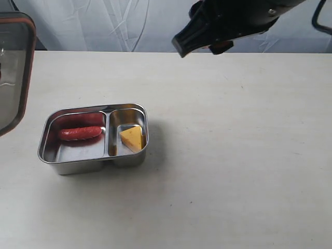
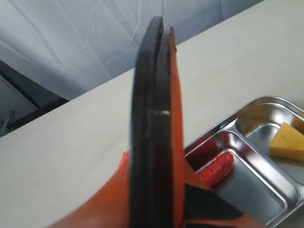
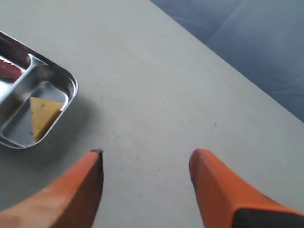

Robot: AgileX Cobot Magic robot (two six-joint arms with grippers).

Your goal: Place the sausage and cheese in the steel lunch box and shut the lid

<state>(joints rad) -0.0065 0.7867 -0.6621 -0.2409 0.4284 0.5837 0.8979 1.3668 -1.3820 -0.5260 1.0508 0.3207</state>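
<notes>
Filled steel lunch box (image 1: 83, 166), lid (image 1: 11, 72) off

We see sausage (image 1: 80, 133) in bigger compt, cheese (image 1: 132, 138) in smaller; box sits on bench (image 1: 233, 155). L jaws pinch lid, apart from box; R jaws spread over bench.

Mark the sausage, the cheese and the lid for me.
sausage (image 1: 79, 133): exterior view, middle of its red body.
cheese (image 1: 132, 138): exterior view, centre of the yellow wedge's face.
lid (image 1: 11, 72): exterior view, its smoky translucent panel, inside the orange-red rim.
</notes>
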